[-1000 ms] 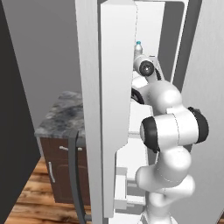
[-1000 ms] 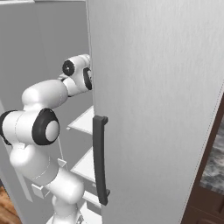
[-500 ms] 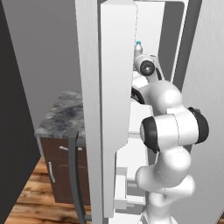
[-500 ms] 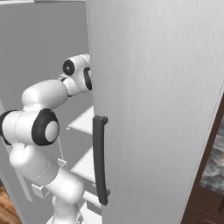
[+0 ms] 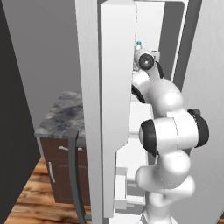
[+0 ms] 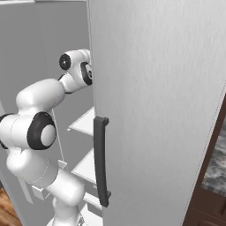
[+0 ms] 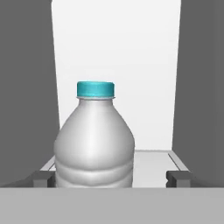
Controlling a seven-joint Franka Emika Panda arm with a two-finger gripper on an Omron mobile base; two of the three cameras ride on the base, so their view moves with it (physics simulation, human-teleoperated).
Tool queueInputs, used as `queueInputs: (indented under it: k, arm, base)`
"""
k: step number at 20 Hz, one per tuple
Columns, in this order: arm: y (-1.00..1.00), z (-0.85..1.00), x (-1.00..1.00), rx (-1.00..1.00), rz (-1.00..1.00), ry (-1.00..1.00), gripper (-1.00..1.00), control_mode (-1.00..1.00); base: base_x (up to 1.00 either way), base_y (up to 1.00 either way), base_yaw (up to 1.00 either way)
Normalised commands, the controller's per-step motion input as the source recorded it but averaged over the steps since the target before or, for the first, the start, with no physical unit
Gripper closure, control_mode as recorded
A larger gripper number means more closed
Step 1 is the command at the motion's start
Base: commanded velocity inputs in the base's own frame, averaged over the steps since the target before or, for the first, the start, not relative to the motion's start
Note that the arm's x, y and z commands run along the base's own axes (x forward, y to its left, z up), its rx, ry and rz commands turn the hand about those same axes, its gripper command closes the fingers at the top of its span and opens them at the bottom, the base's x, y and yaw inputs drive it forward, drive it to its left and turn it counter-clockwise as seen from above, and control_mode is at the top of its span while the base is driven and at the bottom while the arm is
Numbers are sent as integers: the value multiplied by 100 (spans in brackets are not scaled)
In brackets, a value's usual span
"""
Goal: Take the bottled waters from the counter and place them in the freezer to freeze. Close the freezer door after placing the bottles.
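A clear bottled water (image 7: 94, 140) with a teal cap stands upright on a white shelf (image 7: 153, 159) inside the freezer (image 5: 151, 26). My gripper (image 7: 110, 178) is open around its lower body, and a dark fingertip (image 7: 41, 178) stands clear of it on each side. Just above my hand, the teal cap (image 5: 138, 43) shows in the left base view. The freezer door (image 5: 114, 109) stands swung open to the left of the arm, with its white lining facing it. The arm (image 6: 42, 95) reaches deep into the compartment.
A plain silver door (image 6: 159, 97) with a dark handle (image 6: 100, 163) stands close on the arm's right. Left of the freezer door is a marble-topped dark cabinet (image 5: 61, 116). More white shelves (image 6: 84, 122) lie lower in the compartment. A strip of marble (image 6: 217, 165) shows at the far right.
The arm stays in nearly the same pose inside the freezer. The open jaws have moved in around the teal-capped bottle, which stays standing on the shelf.
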Motion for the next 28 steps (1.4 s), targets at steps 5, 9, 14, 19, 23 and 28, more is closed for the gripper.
queueInputs:
  k: [5,9,14,19,23,28]
  arm:
    - [1,25,-16,2,0,13,-100,-100]
    - [0,24,-9,3,0,15,-100,-100]
    - [0,35,-22,7,0,16,-100,-100]
    - [0,15,-55,8,0,14,-100,-100]
    - [0,0,-99,1,0,-5,-100,-100]
    - [0,0,-100,2,0,-8,-100,-100]
  base:
    - [0,0,0]
    - [0,0,0]
    - [0,0,0]
    - [0,0,0]
    - [0,0,0]
    - [0,0,0]
